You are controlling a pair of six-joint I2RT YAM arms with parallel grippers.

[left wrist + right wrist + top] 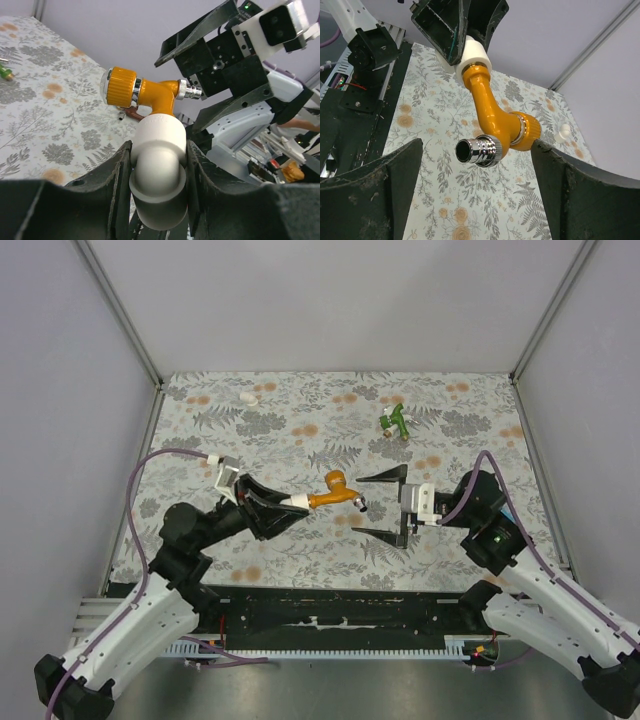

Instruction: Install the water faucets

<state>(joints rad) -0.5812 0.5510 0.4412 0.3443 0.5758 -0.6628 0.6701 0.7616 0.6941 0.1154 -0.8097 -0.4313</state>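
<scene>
Mid-table, left gripper clamps white fitting — orange faucet attached.

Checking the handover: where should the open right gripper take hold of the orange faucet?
Probably the orange faucet by its head, coming from the chrome spout end: the left gripper clamps the white fitting, and the right gripper faces that end, open.

Top view high, looking down on table; wrist views close, facing each other, sharing orange faucet.
</scene>
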